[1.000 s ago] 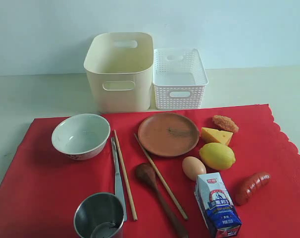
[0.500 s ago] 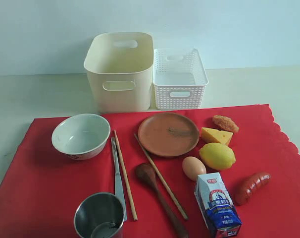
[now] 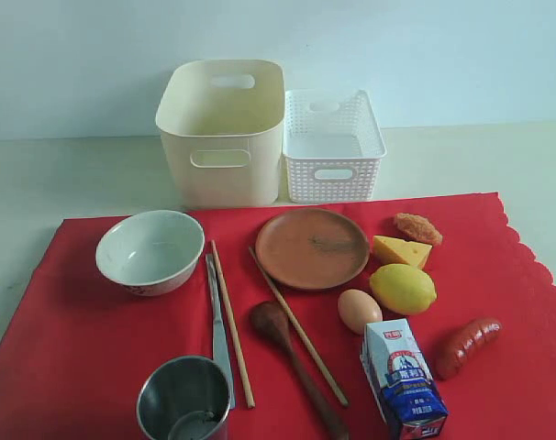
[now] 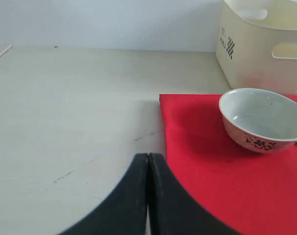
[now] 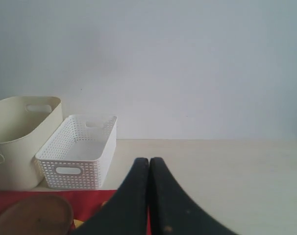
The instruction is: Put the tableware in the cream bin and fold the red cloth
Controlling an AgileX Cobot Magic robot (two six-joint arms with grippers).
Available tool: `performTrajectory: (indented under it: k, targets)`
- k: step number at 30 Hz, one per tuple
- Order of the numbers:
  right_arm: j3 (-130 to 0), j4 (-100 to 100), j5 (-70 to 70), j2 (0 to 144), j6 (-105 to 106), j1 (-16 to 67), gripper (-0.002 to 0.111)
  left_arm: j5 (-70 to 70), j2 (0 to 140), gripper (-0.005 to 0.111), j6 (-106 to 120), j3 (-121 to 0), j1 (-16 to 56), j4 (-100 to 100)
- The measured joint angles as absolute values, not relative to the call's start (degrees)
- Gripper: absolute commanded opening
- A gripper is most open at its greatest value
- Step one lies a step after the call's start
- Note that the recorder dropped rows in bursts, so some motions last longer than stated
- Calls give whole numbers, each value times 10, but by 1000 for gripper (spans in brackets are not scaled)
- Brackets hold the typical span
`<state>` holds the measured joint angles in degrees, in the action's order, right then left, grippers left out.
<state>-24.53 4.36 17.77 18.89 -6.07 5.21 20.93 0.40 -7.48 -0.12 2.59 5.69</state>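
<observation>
The red cloth [image 3: 76,339] lies flat and carries all the tableware: a white bowl [image 3: 150,249], a steel cup [image 3: 183,399], a brown plate [image 3: 311,247], two chopsticks [image 3: 232,323], a metal knife [image 3: 217,330] and a dark wooden spoon [image 3: 292,362]. Behind the cloth stands the cream bin [image 3: 223,133], nothing showing inside it. Neither gripper shows in the exterior view. In its wrist view my left gripper [image 4: 148,155] is shut and empty, over bare table beside the cloth's edge [image 4: 197,147], the bowl [image 4: 262,119] ahead. My right gripper [image 5: 149,159] is shut and empty, with the plate [image 5: 32,214] and bin [image 5: 16,137] beyond it.
A white lattice basket [image 3: 331,145] stands right of the cream bin. Food sits on the cloth's right half: egg [image 3: 359,310], lemon [image 3: 403,288], cheese [image 3: 400,249], a fried piece [image 3: 417,228], sausage [image 3: 468,346] and milk carton [image 3: 403,378]. A pale wall rises behind.
</observation>
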Motion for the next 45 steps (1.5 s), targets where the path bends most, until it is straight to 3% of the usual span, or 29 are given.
performTrajectory:
  k: [9,36,45]
  targets:
    - [-320,44,164,256,-61,52,0,209,4,0,-75,-1,26,57]
    - [-320,44,144,264,-61,52,0,209,4,0,-75,-1,26,57]
    - [-320,-6,173,353,-60,52,0,209,4,0,-75,-1,26,57]
